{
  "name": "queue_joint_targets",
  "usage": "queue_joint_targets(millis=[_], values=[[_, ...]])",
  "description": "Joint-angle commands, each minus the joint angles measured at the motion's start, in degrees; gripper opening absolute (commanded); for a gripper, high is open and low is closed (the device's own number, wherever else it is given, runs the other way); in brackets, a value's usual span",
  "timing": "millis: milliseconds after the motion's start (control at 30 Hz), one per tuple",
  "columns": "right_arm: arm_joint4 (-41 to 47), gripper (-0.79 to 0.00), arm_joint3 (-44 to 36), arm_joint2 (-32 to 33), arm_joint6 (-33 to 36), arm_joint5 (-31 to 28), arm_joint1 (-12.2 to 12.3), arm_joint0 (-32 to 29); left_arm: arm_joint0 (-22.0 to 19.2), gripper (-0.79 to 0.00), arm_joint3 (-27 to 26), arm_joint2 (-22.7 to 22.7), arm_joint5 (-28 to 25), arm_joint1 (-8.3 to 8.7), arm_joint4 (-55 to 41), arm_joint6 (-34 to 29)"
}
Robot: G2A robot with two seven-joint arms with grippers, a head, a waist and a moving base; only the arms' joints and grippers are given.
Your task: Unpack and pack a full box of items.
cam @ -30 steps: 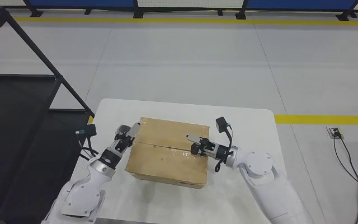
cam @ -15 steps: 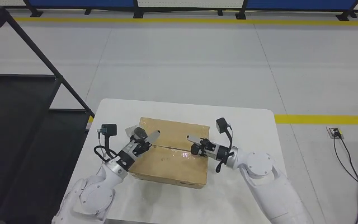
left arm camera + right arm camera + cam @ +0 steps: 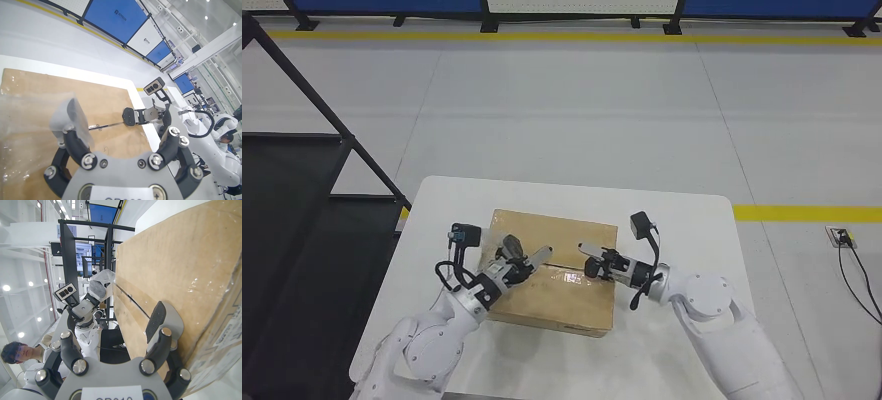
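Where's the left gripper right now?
In the top view the left gripper is over the closed cardboard box near its centre seam, on the robot's left side. It is open and faces the right gripper along the seam.

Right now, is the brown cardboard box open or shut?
Shut: the brown cardboard box has both top flaps flat, meeting along the seam.

Shut box (image 3: 552,230) amid free table (image 3: 682,225) margin

The brown cardboard box (image 3: 554,300) sits flat, flaps shut along a middle seam, on the white table (image 3: 682,225).
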Motion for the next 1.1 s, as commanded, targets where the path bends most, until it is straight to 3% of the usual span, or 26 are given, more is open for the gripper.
queue_joint_targets(millis=[0,800,1067], values=[[0.1,0.000,0.0,0.0,0.1,-0.1,0.0,-0.1,-0.4,0.000,0.4,0.6,0.0,-0.10,0.6,-0.5],[1.7,0.000,-1.9,2.3,-0.2,-4.0,0.9,-2.8,-3.6,0.000,2.7,5.6,1.9,-1.61,4.2,-1.0],[3.3,0.000,-8.7,7.1,-2.1,-11.3,1.9,-8.6,-3.7,0.000,2.6,5.5,2.1,-1.89,4.6,-0.5]])
